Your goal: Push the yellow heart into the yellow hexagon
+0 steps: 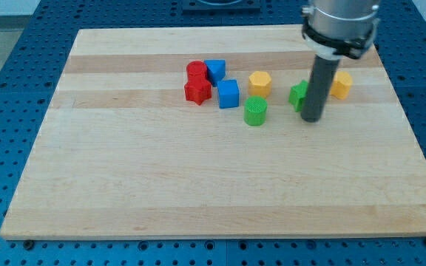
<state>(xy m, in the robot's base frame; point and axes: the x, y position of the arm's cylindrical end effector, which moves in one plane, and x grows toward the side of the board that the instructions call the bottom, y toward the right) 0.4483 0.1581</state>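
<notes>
My tip rests on the wooden board, in the right half of it and nearer to the view's top. The arm ends in a plain dark rod; it has no jaws to open or close, and it holds nothing. The rod rises from the tip to a grey and black collar at the top edge of the view.

Just to the left of the rod there is a green block. The rod covers its right side, so I cannot tell its shape, and I cannot tell if the tip touches it. Just to the right of the rod, a little toward the top, lies the yellow heart. Its left part is also behind the rod, so contact cannot be judged there either.

Further to the left of the tip stands a green cylinder, about level with the tip and clearly apart from it. Above this cylinder, toward the top, is the yellow hexagon. The rod and the green block both lie between the heart and the hexagon, and these two are well apart.

Still further left is a blue cube. Beyond it are a second blue block, a red cylinder and, below that, a red star-like block, close together in one group. This group is the farthest from the tip.
</notes>
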